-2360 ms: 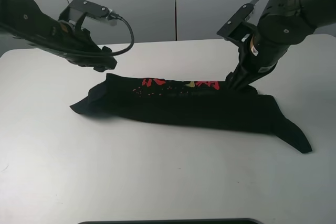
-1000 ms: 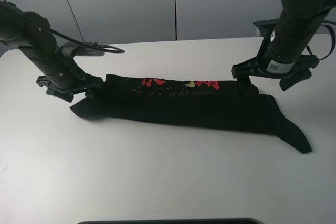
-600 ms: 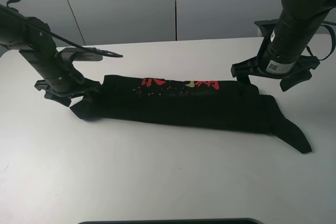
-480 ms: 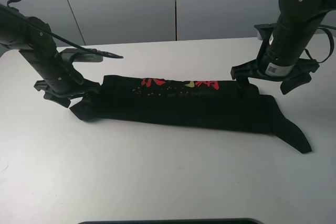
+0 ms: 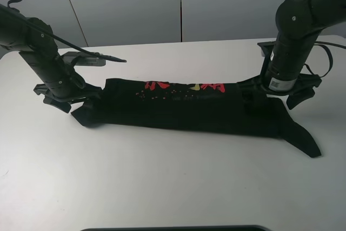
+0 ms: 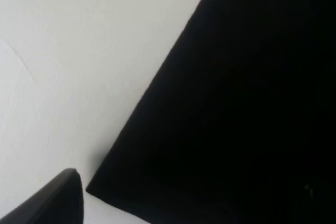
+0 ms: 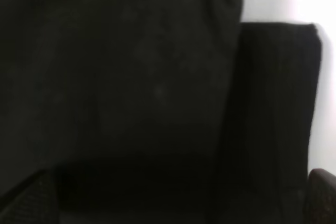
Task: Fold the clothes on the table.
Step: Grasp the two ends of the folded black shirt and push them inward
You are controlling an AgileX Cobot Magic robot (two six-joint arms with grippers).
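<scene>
L gripper (image 5: 67,96): we see its jaws spread wide, nothing held, set low at the left end of the black T-shirt (image 5: 189,112). The shirt lies as a long strip across mid-table, print up. R gripper (image 5: 270,91): jaws wide, empty, over the shirt's right part. White table (image 5: 162,182); grey wall panels (image 5: 124,4) behind.

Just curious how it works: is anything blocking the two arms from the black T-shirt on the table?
Nothing visible does. The open left fingers and right fingers are right at the two ends of the black T-shirt.
</scene>
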